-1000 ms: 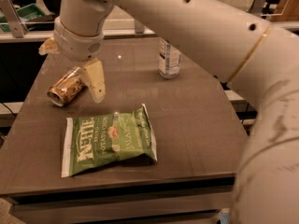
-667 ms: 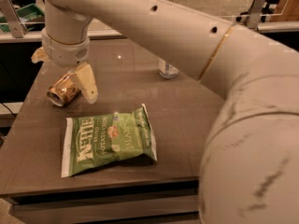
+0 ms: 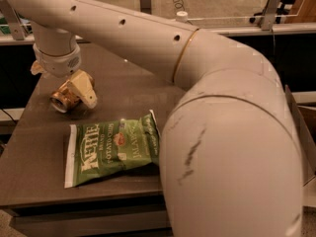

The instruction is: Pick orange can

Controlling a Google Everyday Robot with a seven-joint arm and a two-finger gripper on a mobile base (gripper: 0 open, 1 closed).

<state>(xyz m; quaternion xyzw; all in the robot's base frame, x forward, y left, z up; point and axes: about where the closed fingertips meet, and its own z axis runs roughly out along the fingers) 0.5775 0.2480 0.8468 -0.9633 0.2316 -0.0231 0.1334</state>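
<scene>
The orange can lies on its side near the left edge of the dark table, its silver open end facing front left. My gripper hangs from the wrist right above it, pointing down. One pale finger stands against the can's right side, and the other finger shows behind it to the left. The fingers are spread apart around the can and do not clamp it.
A green Kettle chips bag lies flat in front of the can. My large arm crosses the whole right side and hides most of the water bottle; only its white cap shows. A railing runs along the back.
The arm has swung further over the table and now covers the bottle. The gripper has shifted a little left and down over the can. The can and the chips bag have not moved.
</scene>
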